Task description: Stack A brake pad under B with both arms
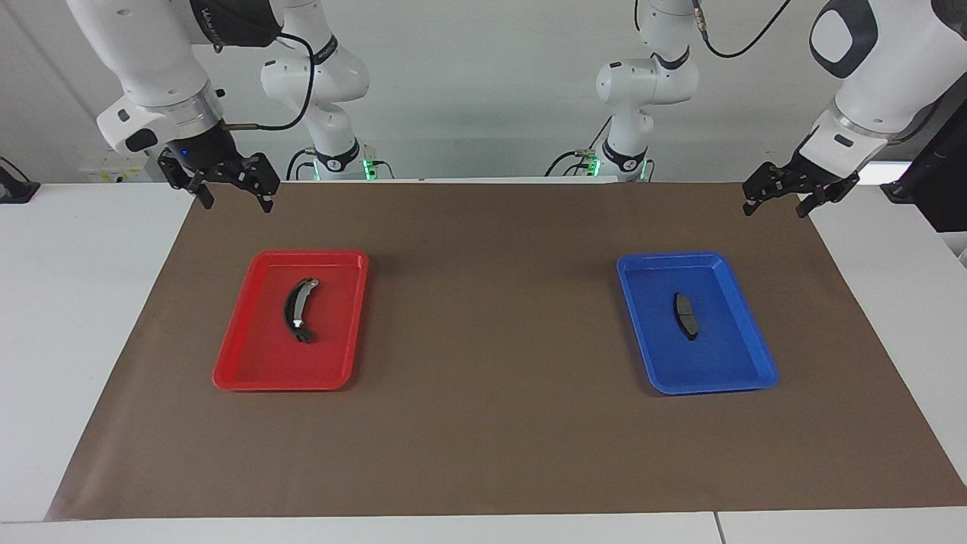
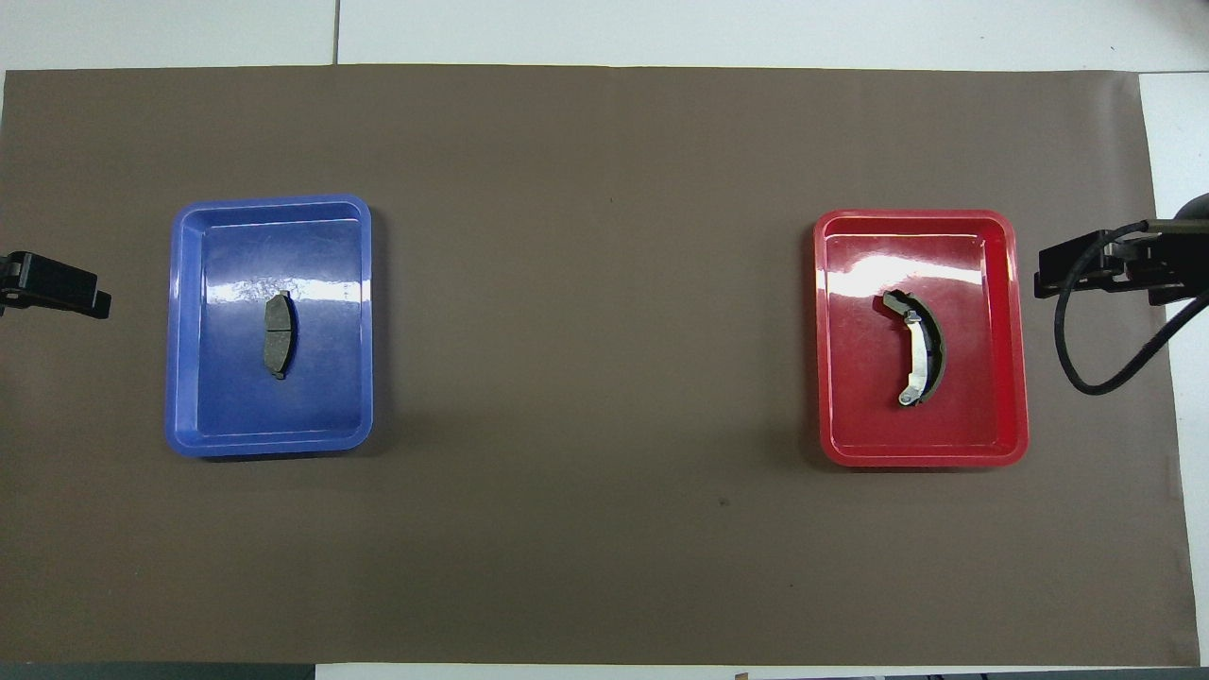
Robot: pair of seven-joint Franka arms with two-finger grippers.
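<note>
While both sets of fingers hang wide and empty, A brake pad (image 1: 686,316) under neither looks stiff, dense, thin: pinch its long edges; B (image 1: 299,310) likewise.

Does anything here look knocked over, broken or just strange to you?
Nothing stands out. The short pad lies flat in the blue tray, the long curved piece flat in the red tray, both trays square on the brown mat. Both tools, left and right, hang open and empty.
</note>
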